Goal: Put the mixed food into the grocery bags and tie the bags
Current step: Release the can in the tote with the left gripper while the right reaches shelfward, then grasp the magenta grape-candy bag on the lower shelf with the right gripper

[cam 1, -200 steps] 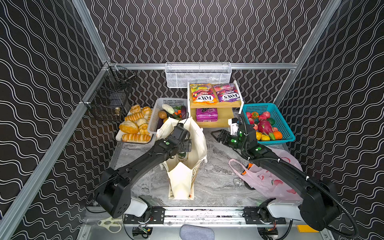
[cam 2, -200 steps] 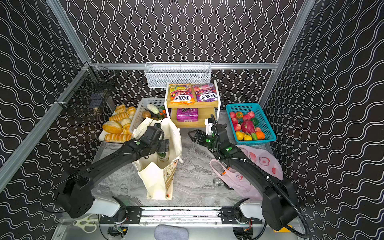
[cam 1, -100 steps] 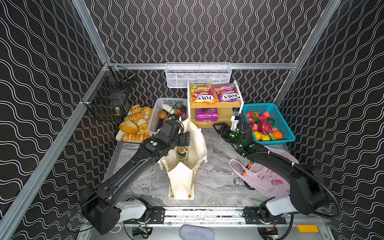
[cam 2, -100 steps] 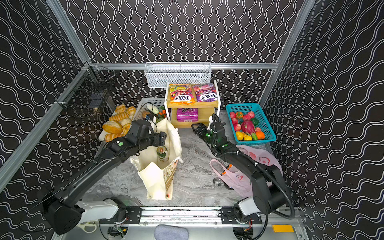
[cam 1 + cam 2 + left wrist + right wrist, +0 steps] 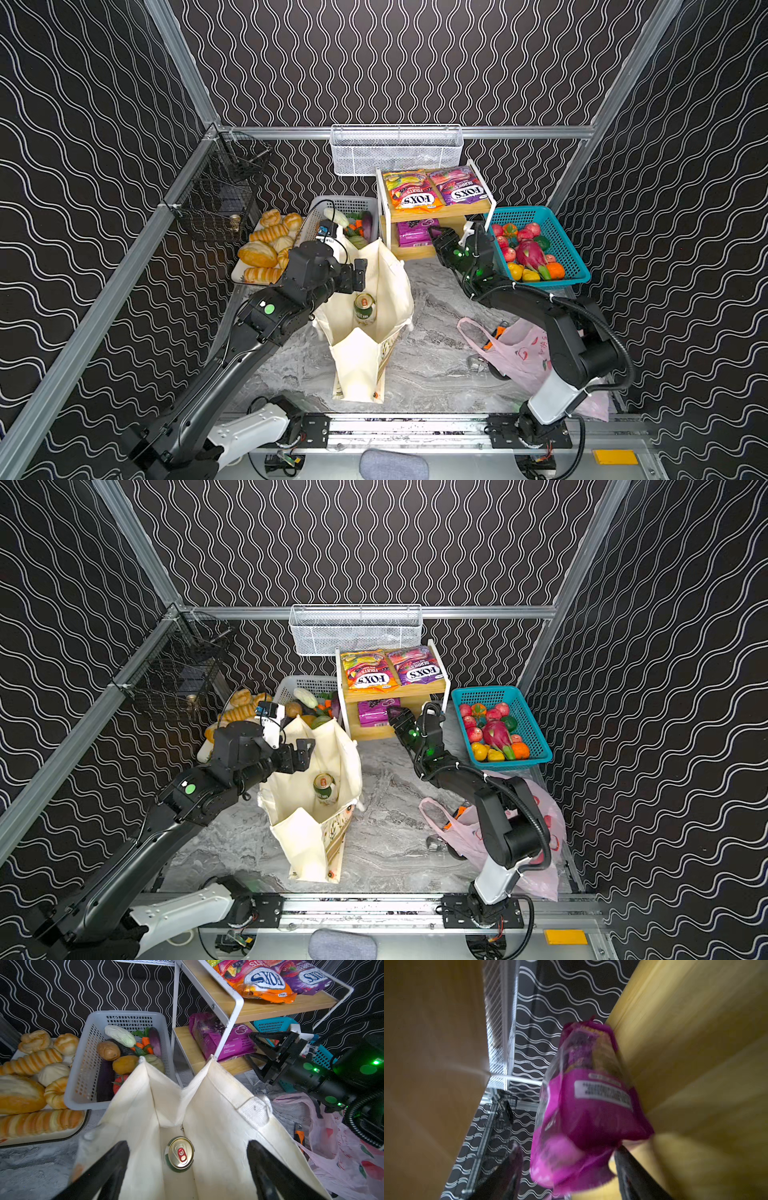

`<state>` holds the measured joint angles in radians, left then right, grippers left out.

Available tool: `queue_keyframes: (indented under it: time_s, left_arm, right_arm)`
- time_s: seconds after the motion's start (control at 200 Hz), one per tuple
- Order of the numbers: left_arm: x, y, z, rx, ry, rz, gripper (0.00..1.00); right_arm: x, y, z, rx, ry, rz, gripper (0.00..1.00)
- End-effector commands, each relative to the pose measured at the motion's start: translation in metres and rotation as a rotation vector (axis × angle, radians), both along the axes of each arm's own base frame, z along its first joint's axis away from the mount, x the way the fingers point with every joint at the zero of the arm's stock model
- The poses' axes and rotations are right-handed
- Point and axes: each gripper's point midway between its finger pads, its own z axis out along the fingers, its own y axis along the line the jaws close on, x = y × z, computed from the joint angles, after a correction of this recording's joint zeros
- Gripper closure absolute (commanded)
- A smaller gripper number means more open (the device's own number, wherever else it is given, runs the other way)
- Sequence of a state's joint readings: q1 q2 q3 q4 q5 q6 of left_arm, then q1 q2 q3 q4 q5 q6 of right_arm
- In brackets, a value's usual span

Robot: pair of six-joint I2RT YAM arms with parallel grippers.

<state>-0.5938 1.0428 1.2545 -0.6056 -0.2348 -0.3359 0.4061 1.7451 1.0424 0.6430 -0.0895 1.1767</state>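
Where the tote stands open at mid-table, one can stands upright on its floor, top and red tab facing my left wrist camera; its label is too small to read in both top views, and cloth walls hide the rest of the floor. My left gripper hangs over the mouth, jaws spread wide and empty; only two black fingers show, cut off at the frame edge. The pouch lies on the lower shelf, part of it behind a white post. My right gripper reaches in there, jaws parted astride the pouch's near end; the left wrist view shows a gap, but my right wrist view is smeared, so whether a pad touches it I cannot tell. FOX'S bags lie on the top board. Just right, the blue basket holds fruit, the dragon fruit plainest. The pink bag lies crumpled under my right arm, half covered by it in both top views; an orange handle pokes from its folds, the rest unseen.
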Motion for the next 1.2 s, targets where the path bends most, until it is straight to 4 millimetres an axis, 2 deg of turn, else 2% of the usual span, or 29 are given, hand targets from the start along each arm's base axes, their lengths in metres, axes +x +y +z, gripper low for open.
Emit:
queue_keyframes:
  time_s: [0.0,0.105,0.31,0.42,0.43,0.681,0.831,0.896,0.981,1.061,1.121,1.196]
  left_arm:
    - [-0.002,0.010,-0.002,0.029,-0.005,0.032,0.08]
    - [-0.004,0.013,-0.005,0.045,0.005,0.042,0.08]
    - [-0.002,0.013,-0.005,0.033,-0.003,0.047,0.08]
    - [-0.001,0.011,-0.006,0.034,0.000,0.041,0.08]
    - [-0.001,0.011,-0.006,0.035,0.000,0.040,0.08]
    - [0.000,0.010,-0.010,0.033,0.005,0.046,0.08]
    - [0.001,0.011,-0.012,0.040,0.008,0.049,0.08]
    - [0.002,0.009,-0.012,0.040,0.008,0.046,0.08]
    - [0.004,0.007,-0.011,0.038,0.008,0.041,0.08]
    - [0.004,0.006,-0.010,0.040,0.012,0.037,0.08]
    - [0.004,0.007,-0.010,0.044,0.013,0.038,0.08]
    - [0.002,0.009,-0.009,0.048,0.011,0.040,0.07]
  right_arm:
    - [0.007,0.001,0.013,0.105,-0.012,-0.017,0.39]
    - [0.004,0.000,0.009,0.098,0.012,-0.024,0.53]
    - [-0.003,-0.008,0.015,0.084,-0.011,-0.050,0.89]
    - [-0.009,-0.013,0.029,0.066,-0.045,-0.060,1.00]
    - [-0.012,-0.015,0.021,0.055,-0.029,-0.064,1.00]
    - [-0.039,-0.035,0.024,0.017,-0.037,-0.119,1.00]
    - [-0.057,-0.038,0.012,0.021,-0.008,-0.113,1.00]
    - [-0.055,-0.032,0.018,0.038,-0.020,-0.073,0.85]
    - [-0.049,-0.022,0.027,0.053,-0.033,-0.036,0.79]
    - [-0.041,-0.015,0.028,0.095,-0.022,-0.025,0.66]
    - [-0.033,-0.010,0.027,0.131,-0.014,-0.019,0.60]
    - [-0.025,-0.004,0.023,0.155,0.021,-0.011,0.59]
